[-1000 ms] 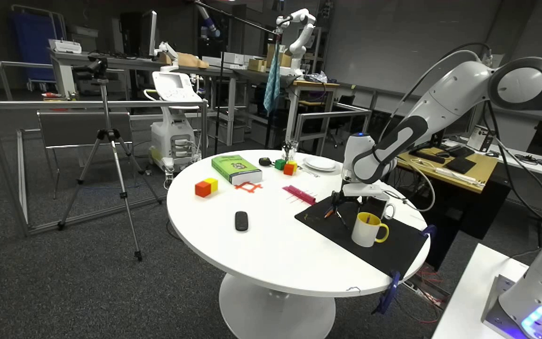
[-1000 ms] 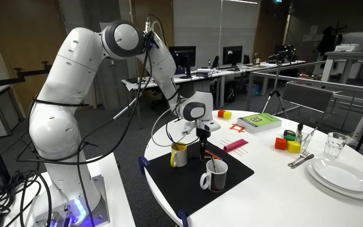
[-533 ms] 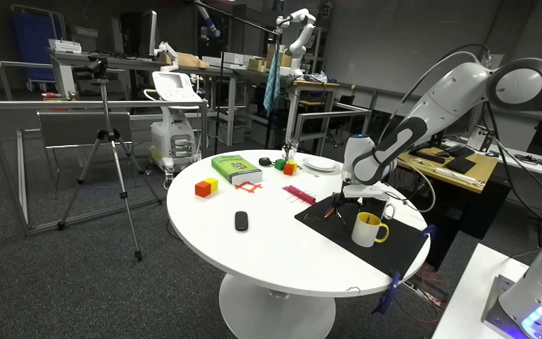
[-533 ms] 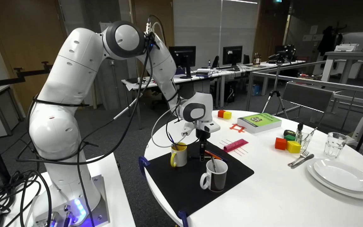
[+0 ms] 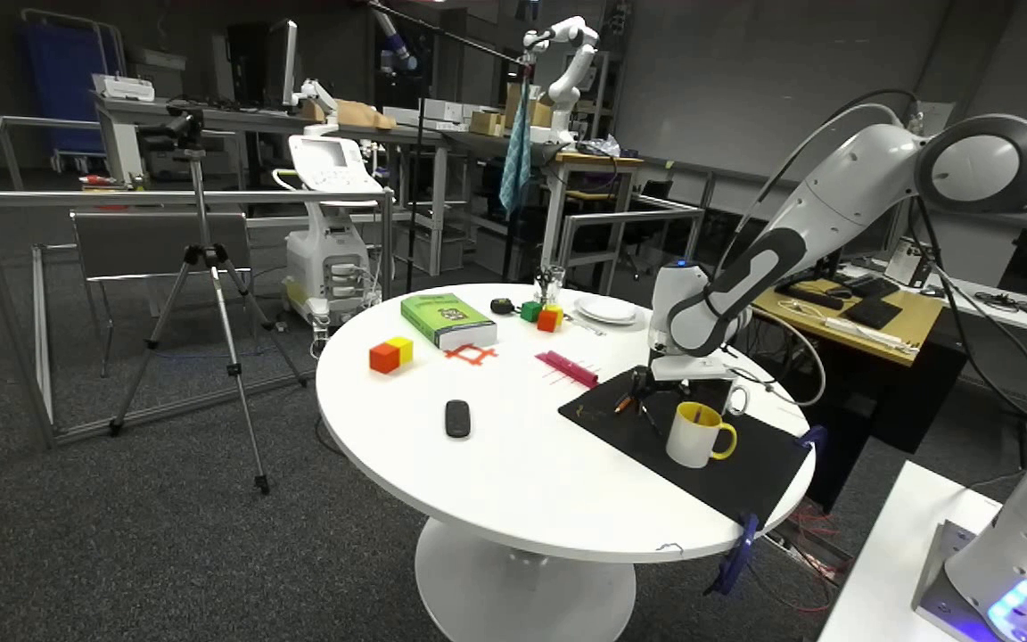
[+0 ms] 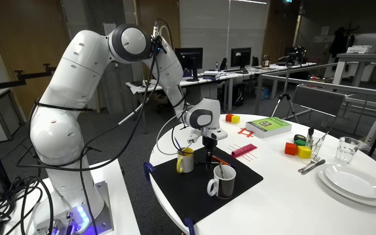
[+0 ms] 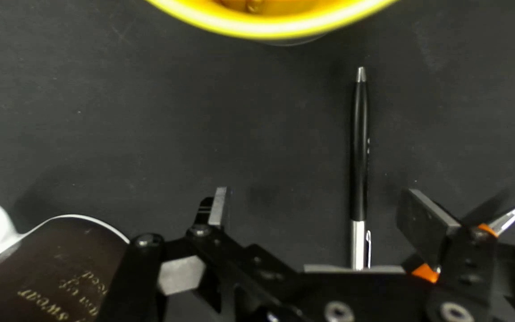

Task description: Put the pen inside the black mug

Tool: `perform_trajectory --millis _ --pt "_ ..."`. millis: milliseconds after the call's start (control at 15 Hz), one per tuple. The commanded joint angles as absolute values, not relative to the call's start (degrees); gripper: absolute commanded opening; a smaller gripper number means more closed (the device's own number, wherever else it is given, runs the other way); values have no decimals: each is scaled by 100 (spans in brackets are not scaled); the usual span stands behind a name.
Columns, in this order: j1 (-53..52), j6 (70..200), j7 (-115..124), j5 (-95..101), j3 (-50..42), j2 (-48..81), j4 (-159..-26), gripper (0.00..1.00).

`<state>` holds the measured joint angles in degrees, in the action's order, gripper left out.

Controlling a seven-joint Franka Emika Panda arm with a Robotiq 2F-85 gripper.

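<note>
The pen, black with a silver clip end, lies flat on the black mat in the wrist view (image 7: 359,152). It also shows as a thin line in an exterior view (image 5: 650,419). My gripper (image 7: 322,210) is open, one finger on each side of the pen's clip end, the pen closer to the right finger; it touches neither. The black mug (image 6: 226,187), dark with a white inside and handle, stands upright beside the gripper and holds a dark pen. It fills the lower left of the wrist view (image 7: 56,273). In an exterior view mainly its handle (image 5: 739,400) shows.
A white mug with yellow inside (image 6: 185,163) holds a pen and stands on the mat (image 6: 188,192). An orange pen (image 6: 221,160) lies close to the gripper's right finger. A pink roll (image 6: 244,150), a green book (image 6: 269,125), blocks and plates (image 6: 354,182) lie farther off.
My gripper has moved down a little toward the mat, around the pen, and stays open. The mugs and pens have not moved.
</note>
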<state>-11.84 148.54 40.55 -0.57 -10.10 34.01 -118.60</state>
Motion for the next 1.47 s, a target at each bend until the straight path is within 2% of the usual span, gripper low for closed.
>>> perform_trajectory --millis 0,67,133,333,667,800,1400 --pt "-1126 14764 3959 59 -1018 3367 -11865 75" --pt "-1117 14752 3948 51 -1010 3367 -11864 74" --pt "-1117 14753 3949 50 -1012 3368 -11863 68" --pt "-1114 14751 3951 46 -1010 3365 -11849 42" --pt "-1103 14753 3938 30 -996 3350 -11859 4" --pt "-1096 14752 3932 25 -993 3335 -11861 0" --pt "-1268 14742 4066 264 -1130 3244 -11932 2"
